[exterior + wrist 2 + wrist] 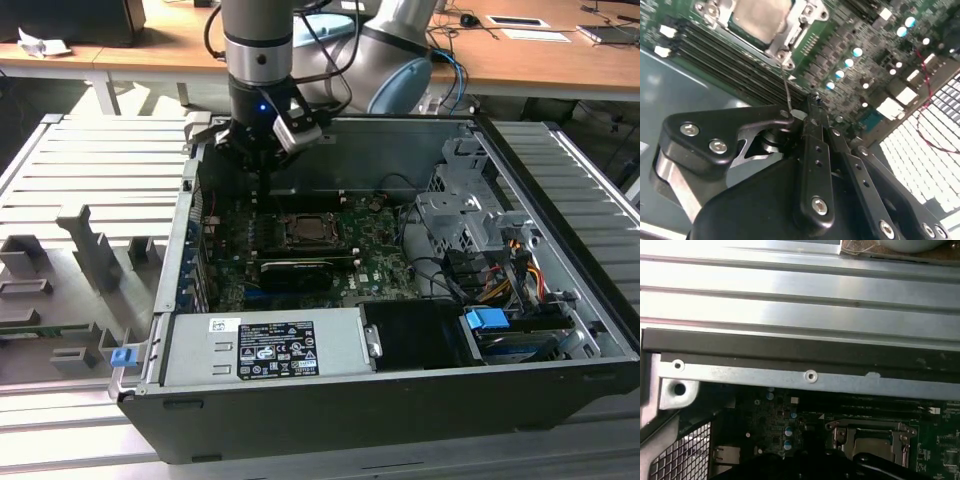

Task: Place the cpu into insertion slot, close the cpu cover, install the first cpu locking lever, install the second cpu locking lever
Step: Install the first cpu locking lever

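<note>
Open computer case on slatted metal table; gripper clenched on thin lever beside cpu, cpu cover closed.

lab workshop: open computer case, slatted metal bench, desks

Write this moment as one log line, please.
gripper: shut on thin lever | chip: in socket, cover down

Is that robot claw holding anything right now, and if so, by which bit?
The gripper appears shut on a thin wire lever beside the cpu, pinching its free end; the grip itself is partly hidden.
</note>
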### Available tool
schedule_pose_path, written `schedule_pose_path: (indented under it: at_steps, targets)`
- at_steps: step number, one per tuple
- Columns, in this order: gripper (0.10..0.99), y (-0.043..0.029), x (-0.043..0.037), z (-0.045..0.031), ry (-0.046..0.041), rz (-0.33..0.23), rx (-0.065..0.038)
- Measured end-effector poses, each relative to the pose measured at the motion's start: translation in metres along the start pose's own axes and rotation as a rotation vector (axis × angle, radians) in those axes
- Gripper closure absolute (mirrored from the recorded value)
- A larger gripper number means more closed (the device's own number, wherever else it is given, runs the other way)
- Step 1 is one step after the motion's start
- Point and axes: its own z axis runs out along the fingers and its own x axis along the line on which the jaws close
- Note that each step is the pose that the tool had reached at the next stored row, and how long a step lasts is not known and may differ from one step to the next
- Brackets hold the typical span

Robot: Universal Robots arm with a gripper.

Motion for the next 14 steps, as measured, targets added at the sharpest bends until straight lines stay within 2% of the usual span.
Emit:
schedule_pose_path:
  at_steps: [2, 5, 6, 8, 9, 14]
  targets:
    - [0.98, -0.0002, -0.0071, 0.0, 0.0001, 0.0, 0.0]
    - [0.98, -0.0002, -0.0272, 0.0007, 0.0001, 0.0, 0.0]
    - [0.98, -0.0001, -0.0315, 0.0012, 0.0002, 0.0, 0.0]
    - [0.98, -0.0003, -0.0491, 0.003, 0.0009, 0.0, 0.0]
    - [0.98, -0.0006, -0.0538, 0.0035, 0.0009, 0.0, 0.0]
    - [0.98, -0.0008, -0.0552, 0.0079, 0.0, 0.0, -0.013]
